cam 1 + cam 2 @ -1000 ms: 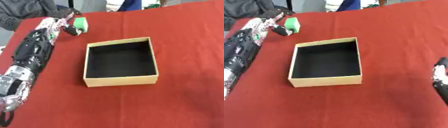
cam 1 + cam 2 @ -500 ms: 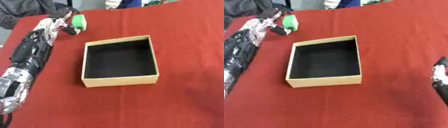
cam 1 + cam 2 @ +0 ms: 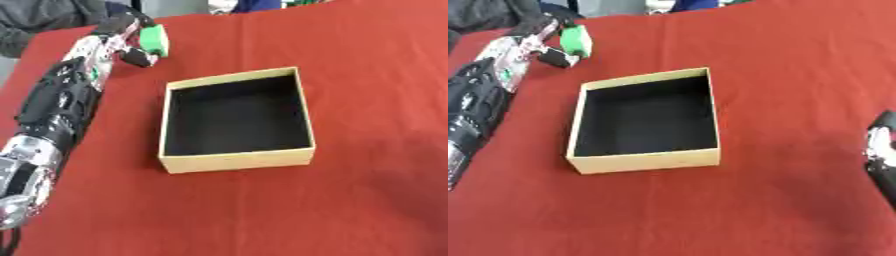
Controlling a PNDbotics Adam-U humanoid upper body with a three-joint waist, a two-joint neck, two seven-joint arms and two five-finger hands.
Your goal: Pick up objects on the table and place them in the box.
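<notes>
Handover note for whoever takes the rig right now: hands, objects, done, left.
Left hand: reached to the far left of the red table, fingers curled round a green object, which looks lifted or about to be; contact with the cloth cannot be told.
Right hand: idle at the right edge, only partly in view; finger state cannot be told.
Box: open, mid-table, nothing visible inside.
Done: green object grasped.
Left: carry it right and toward the robot, over the box, and release. No other loose objects show.

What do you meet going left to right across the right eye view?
Black and silver left arm → left hand holding the green and white object → open tan cardboard box with black inside → right hand at the right edge.
</notes>
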